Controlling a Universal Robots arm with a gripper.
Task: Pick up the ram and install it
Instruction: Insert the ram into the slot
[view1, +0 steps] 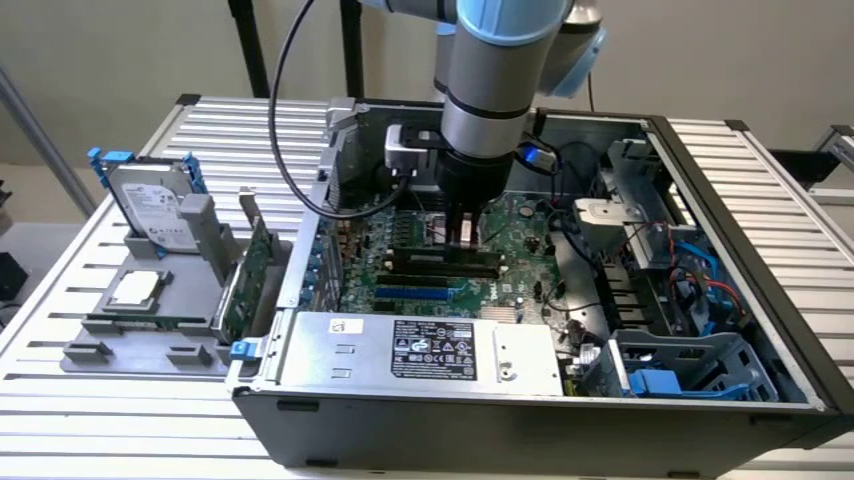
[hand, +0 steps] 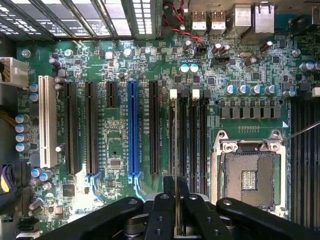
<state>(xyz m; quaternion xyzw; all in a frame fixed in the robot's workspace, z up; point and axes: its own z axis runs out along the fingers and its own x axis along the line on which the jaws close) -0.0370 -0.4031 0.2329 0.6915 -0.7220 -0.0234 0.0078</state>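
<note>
Working across the exterior view from its left, we note the table (view1: 120, 400) of metal slats carrying a grey fixture with a hard drive (view1: 150, 205) stood on edge and a green expansion card (view1: 254, 275) upright beside it. Next comes the open computer case (view1: 534, 425), its motherboard (view1: 400, 290) lying flat inside.

Over the board the arm comes straight down, and the hand (view1: 462, 232) sits low above the black memory slots (view1: 434, 262). In the wrist view the hand (hand: 176, 210) has its black fingers (hand: 161, 216) drawn nearly together on the ram (hand: 175, 145), seen edge-on as a thin pale line. The stick stands upright and runs lengthwise along one of the memory slots (hand: 192, 140) beside the processor socket (hand: 248, 175). Whether its lower edge is already in the slot or just above it, we cannot tell.

Handling, as we judge it: the ram looks light and stiff along its length but thin, so it would flex or crack under a sideways load. Its faces carry small parts and its lower edge carries the contacts, both worth keeping off. We judge the sound hold to be near the middle of the top edge, squeezing the two flat faces, with the stick kept square to the slot. A tilted stick could bind or jam.
</note>
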